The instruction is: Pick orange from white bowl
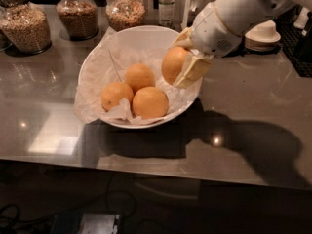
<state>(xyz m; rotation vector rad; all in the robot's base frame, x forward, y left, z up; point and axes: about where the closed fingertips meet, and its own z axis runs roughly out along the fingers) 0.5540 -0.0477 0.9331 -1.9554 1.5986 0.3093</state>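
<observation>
While my pincer (181, 61) clamps the round, pebbly-skinned orange (170, 63) just up and right of frame centre, above the right rim of the wide white paper-lined bowl (103, 48), I judge it firm, fairly weighty and apt to roll, best gripped across its widest middle.

Smooth white arm (236, 11), cream-yellow gripper (179, 65) above white bowl's (141, 28) right rim

Dark, glossy counter (253, 126) before you.
Grain jars (77, 14) line its back edge, plates (263, 35) far right (lamp glints on top); gripper (185, 57) holds orange (173, 62) above it.
</observation>
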